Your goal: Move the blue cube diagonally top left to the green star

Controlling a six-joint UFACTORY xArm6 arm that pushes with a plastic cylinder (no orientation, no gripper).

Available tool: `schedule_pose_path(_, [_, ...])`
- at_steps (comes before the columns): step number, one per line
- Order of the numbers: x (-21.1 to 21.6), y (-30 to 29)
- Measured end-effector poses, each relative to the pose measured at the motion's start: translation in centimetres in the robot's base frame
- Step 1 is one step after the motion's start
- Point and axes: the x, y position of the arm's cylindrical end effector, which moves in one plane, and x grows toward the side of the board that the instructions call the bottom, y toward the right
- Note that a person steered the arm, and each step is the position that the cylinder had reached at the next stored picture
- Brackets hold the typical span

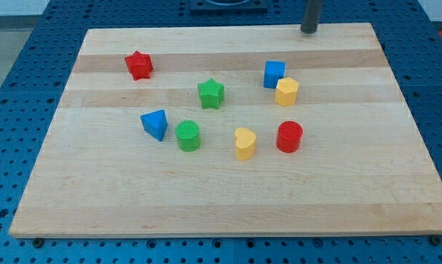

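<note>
Blue cube [274, 73] sat right of centre on the board [206, 205], touching the yellow block [286, 92] at its lower right, with the green star [211, 93] apart to its left. My tip [309, 31] rested at the top edge, well above the cube; it has no jaws and held nothing.

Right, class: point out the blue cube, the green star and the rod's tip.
blue cube [274, 73]: camera view, middle of its front face.
green star [211, 93]: camera view, centre of its top.
my tip [309, 31]: camera view, rod's lower end, near the board's top edge, above the blue cube.
</note>
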Motion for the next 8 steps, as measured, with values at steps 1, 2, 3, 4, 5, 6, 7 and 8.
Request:
schedule_pose_path(1, [1.9, -0.4])
schedule_pose_path(2, [5.9, -1.2])
schedule_pose_path(3, [10.6, -2.5])
schedule_pose_path(4, [12.5, -4.3])
schedule_pose_path(5, [12.5, -6.2])
schedule_pose_path(6, [12.5, -9.6])
schedule_pose_path(7, [12.5, -13.0])
schedule_pose_path(8, [12.3, -16.0])
